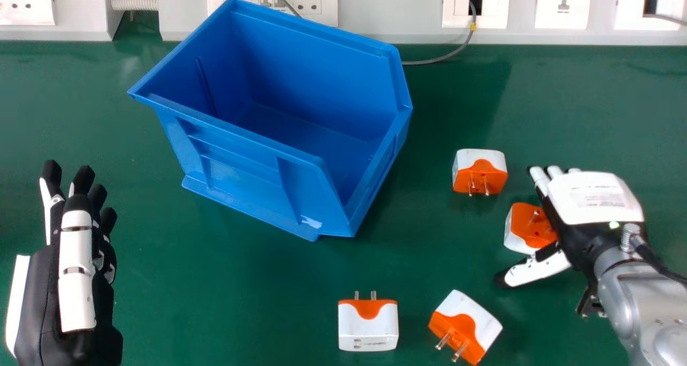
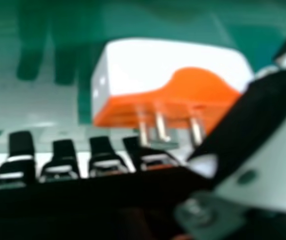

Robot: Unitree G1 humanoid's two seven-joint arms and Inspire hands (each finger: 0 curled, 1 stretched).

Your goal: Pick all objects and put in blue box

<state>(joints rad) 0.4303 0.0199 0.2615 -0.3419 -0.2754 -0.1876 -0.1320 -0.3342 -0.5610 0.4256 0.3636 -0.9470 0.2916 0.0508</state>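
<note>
The robot's right hand (image 1: 598, 197) is holding its palm down over the right side of the green table (image 1: 257, 301), with its fingers (image 2: 21, 145) extending forward and slightly relaxed, and its thumb (image 2: 263, 112) spreading well out to the side. The hand is standing open, with nothing gripped. A white and orange plug adapter (image 1: 520, 240) is sitting in the gap between thumb and fingers, partly hidden by the hand, its orange face turning toward the palm. In the right hand view, its metal prongs are pointing toward the hand; the thumb is overlapping one end of it, though the blur is making it hard to say whether they are actually touching.

Three more adapters are lying on the table. The far adapter (image 1: 479, 170) is sitting between the blue box and the right hand, its prongs facing the robot. The tilted adapter (image 1: 472, 323) is lying askew nearer the robot, its prongs pointing toward the robot and to the left. The near adapter (image 1: 368, 328) is sitting to the left of that one, its prongs pointing away from the robot.

The blue box (image 1: 252, 167) is standing at an angle toward the back of the table, left of the adapters. The left hand (image 1: 78, 280) is resting at the left side of the head view, its fingers pointing forward, loosely open and holding nothing.
</note>
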